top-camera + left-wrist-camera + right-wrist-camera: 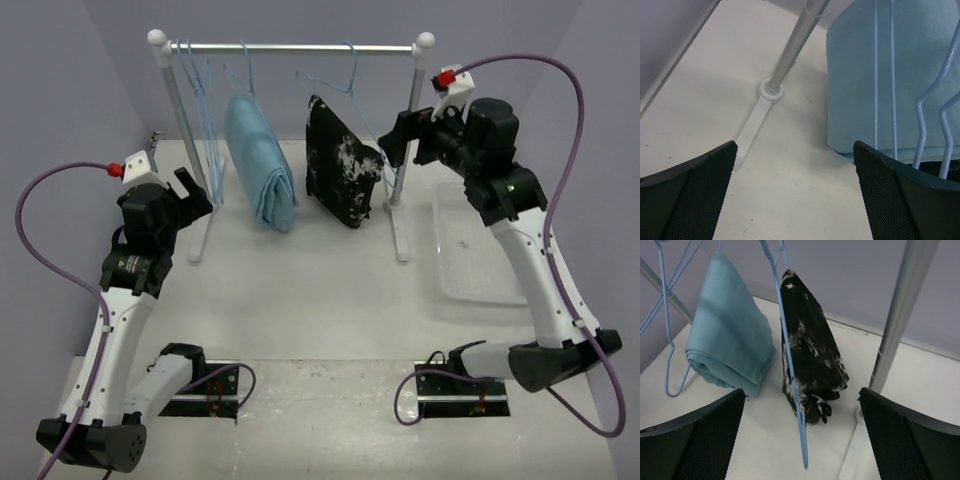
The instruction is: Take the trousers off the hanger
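A pale lilac wall backs a white tabletop (pixel 320 300), and along its far edge stands a garment rack (pixel 300 46) whose rail keeps everything hanging clear of the surface. The trousers (pixel 340 175), black with white blotches, hang as a folded bundle on a thin light-blue hanger (pixel 799 430) toward the far right corner, just inside the rack's right post. Draped like that, their own weight seems to keep them on the wire, so they will probably have to be drawn off it rather than shaken loose. A plain light-blue garment (pixel 260 165) hangs next to them nearer the middle of the rail, close but apart, and bare hangers (pixel 197 90) are bunched at the rail's left end. The right tool (pixel 388 148) hovers just beside the trousers on their right, fingers spread wide and holding nothing, apparently placed to take the fabric. The left tool (pixel 193 190), likewise spread and empty, sits near the rack's left post, perhaps ready to steady things. A clear tray (pixel 480 270) lies by the right edge, a likely drop spot.
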Controlling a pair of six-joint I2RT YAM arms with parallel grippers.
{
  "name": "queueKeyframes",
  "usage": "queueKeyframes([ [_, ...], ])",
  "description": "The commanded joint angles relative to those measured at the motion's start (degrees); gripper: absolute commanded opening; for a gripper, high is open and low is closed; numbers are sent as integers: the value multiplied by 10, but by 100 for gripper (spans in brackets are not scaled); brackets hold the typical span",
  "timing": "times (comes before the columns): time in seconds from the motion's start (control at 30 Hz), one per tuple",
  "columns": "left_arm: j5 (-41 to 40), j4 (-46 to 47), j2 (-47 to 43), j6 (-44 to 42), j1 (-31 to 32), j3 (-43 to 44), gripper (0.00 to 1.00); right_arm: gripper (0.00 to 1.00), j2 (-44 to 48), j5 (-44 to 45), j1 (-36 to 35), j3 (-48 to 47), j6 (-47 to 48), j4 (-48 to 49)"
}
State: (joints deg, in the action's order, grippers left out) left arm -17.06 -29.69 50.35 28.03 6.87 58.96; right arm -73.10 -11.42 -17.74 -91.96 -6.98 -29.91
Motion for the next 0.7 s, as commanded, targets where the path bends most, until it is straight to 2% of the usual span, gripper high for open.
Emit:
queueKeyframes([
  [0.0, 21, 10, -2, 2, -4, 10, 100, 97, -66, 35, -26, -62, 64, 4],
  [0.13, 26, 8, -9, 1, -4, 12, 100, 86, -155, 57, -39, -126, 88, -14],
  [0.23, 25, 6, -12, -1, -4, 12, 100, 79, -173, 47, -51, -128, 97, -4],
  [0.33, 26, 5, -12, 0, -4, 12, 100, 64, -191, 57, -66, -127, 108, 6],
  [0.37, 26, 5, -11, 0, -4, 12, 100, 58, -196, 62, -69, -128, 108, 10],
  [0.4, 24, 5, -10, -1, -4, 12, 100, 44, -202, 65, -72, -128, 109, 13],
  [0.43, 23, 4, -9, -1, -4, 12, 100, 39, -205, 67, -74, -129, 111, 21],
  [0.5, 26, 4, -8, 0, -4, 12, 100, 18, -207, 73, -76, -125, 110, 34],
  [0.53, 28, 4, -7, 0, -4, 12, 100, 0, -206, 77, -77, -124, 109, 48],
  [0.67, 33, 4, -4, 0, -4, 18, 100, 0, -190, 66, -76, -114, 116, 88],
])
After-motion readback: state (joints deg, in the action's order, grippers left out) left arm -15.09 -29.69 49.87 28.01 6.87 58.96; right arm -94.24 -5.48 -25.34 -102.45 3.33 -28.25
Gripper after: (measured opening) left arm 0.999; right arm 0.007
